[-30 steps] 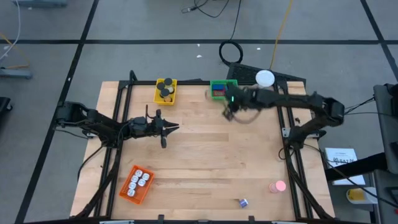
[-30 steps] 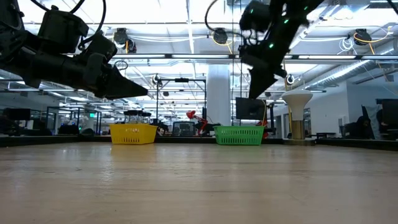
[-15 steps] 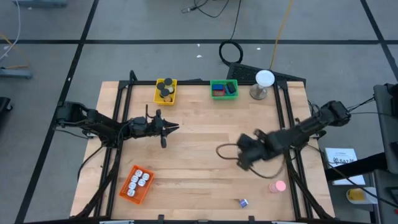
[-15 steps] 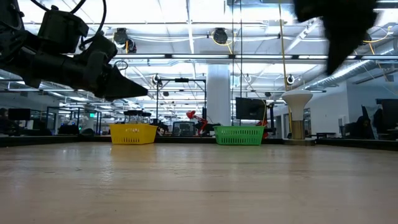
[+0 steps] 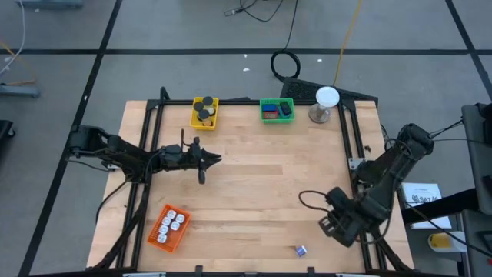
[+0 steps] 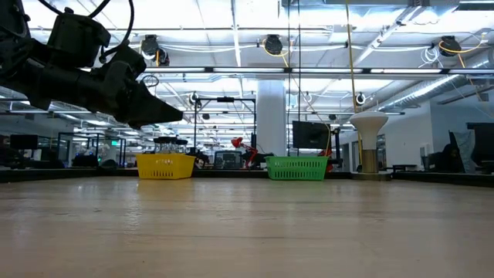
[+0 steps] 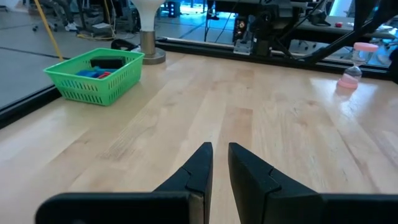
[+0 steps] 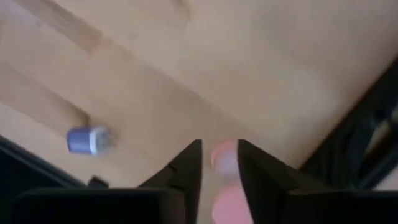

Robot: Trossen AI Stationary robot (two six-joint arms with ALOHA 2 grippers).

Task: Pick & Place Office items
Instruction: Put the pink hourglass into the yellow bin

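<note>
Since leaving the green basket [image 5: 276, 110], my right gripper [image 8: 219, 163] has swung down over the pink round piece [image 8: 225, 155] — fingers parted astride it, not yet clenched; left gripper [image 7: 219, 163] waits, nearly closed, empty.

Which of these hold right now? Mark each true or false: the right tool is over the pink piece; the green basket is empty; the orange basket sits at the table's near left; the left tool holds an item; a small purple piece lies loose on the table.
1. The right tool is over the pink piece: true; the piece shows between its fingers.
2. The green basket is empty: false; blue and red pieces lie inside.
3. The orange basket sits near left: true.
4. The left tool holds an item: false; nothing sits between its fingers.
5. A small purple piece lies loose: true.
</note>
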